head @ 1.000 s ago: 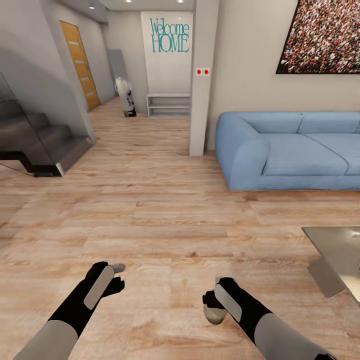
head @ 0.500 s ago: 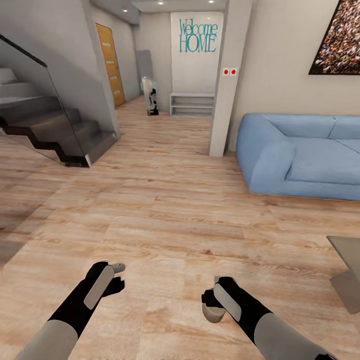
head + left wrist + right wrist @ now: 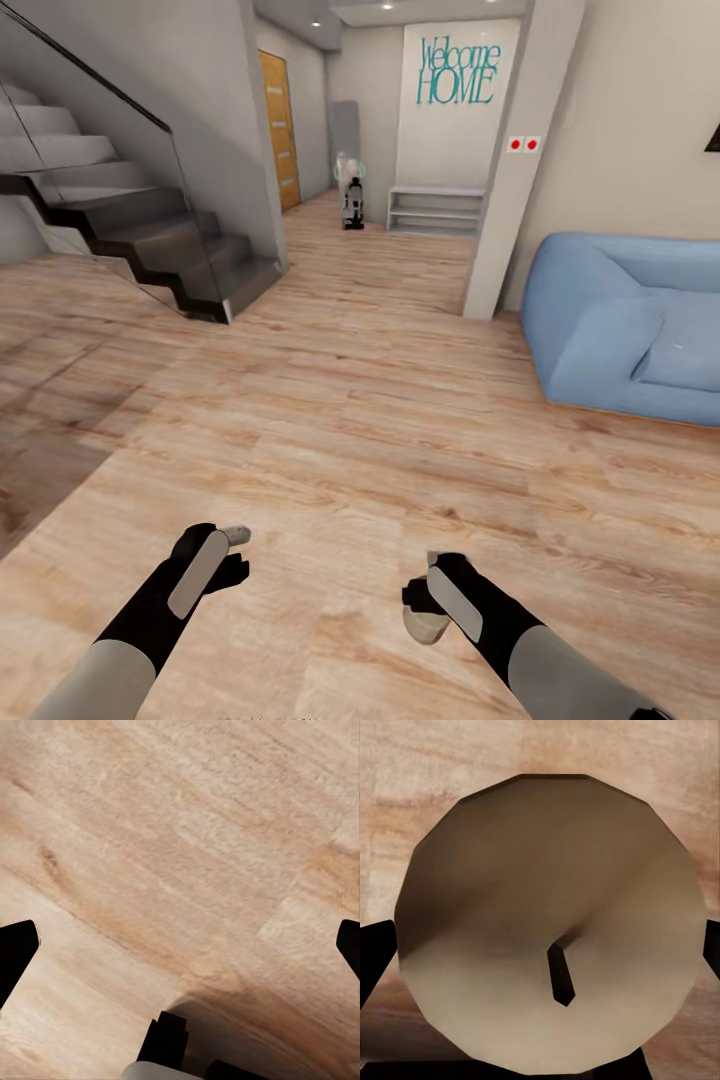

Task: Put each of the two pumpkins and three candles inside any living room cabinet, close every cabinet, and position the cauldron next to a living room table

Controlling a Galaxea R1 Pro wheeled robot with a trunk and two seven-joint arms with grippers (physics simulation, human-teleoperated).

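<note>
Since one second ago the whole head view is swinging to the left: the staircase (image 3: 130, 230) is now showing much more, the blue sofa (image 3: 625, 330) is sliding toward the edge, and the grey worktop and the crowd picture are gone from sight, so it is the camera that is turning, not the things. Both arms are keeping the same pose.

The right gripper (image 3: 432, 608) is closing on a candle (image 3: 424, 625), a short tan-grey cylinder; in the right wrist view the candle (image 3: 551, 922) is sitting between the two fingers, with its dark wick visible. The left gripper (image 3: 232, 548) is holding nothing, its fingers (image 3: 16, 949) standing wide apart over the floor (image 3: 180, 855).

Ahead of the grippers the light wood plank floor is lying free. Far in front, a pale pillar (image 3: 510, 170) is carrying two red buttons (image 3: 523, 144). Beyond it a white wall is reading "Welcome HOME" (image 3: 458, 72) in teal letters, above a low grey shelf (image 3: 435, 211). An orange-brown door (image 3: 279, 130) is standing at the left of the hallway.
</note>
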